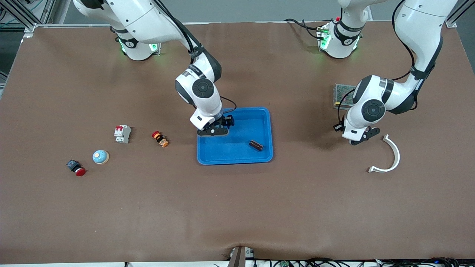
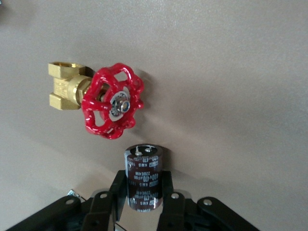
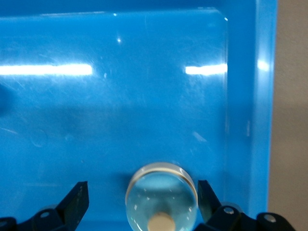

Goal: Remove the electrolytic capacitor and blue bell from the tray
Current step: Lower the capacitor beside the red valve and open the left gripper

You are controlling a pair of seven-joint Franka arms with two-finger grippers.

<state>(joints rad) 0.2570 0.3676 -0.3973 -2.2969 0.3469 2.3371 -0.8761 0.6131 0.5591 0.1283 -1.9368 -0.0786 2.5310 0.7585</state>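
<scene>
1. Although the job is not finished, it looks about half done: the electrolytic capacitor (image 2: 143, 168) is already out of the tray (image 1: 241, 129), while the blue bell (image 3: 161, 197) still sits inside it.
2. The left claw (image 1: 362, 138) is clenched on the capacitor, its fingers (image 2: 118, 185) pressing the dark sleeve from both sides. It hangs over bare worktop (image 1: 237, 207) toward the left arm's end, well apart from the tray and near a white curved piece (image 1: 387, 157). In the left wrist view a red-handled brass valve (image 2: 113, 101) lies just beside the capacitor.
3. Whether the capacitor already rests on the worktop or hangs just above it, I cannot tell, so letting go of it may still be left to do.
4. The right claw (image 1: 215, 129) is low inside the tray, at the corner toward the right arm's end and farther from the front camera. Its jaws stand released and wide.
5. The bell lies between those open fingers (image 3: 79, 195) close to the tray's rim, touched by neither. The front view hides it under the claw.
6. What remains, as I judge it, is to close on the bell, lift it over the rim and set it down on the worktop.
7. A small dark ribbed part (image 1: 256, 145) also lies in the tray, nearer the front camera; it is probably not part of this task.
</scene>
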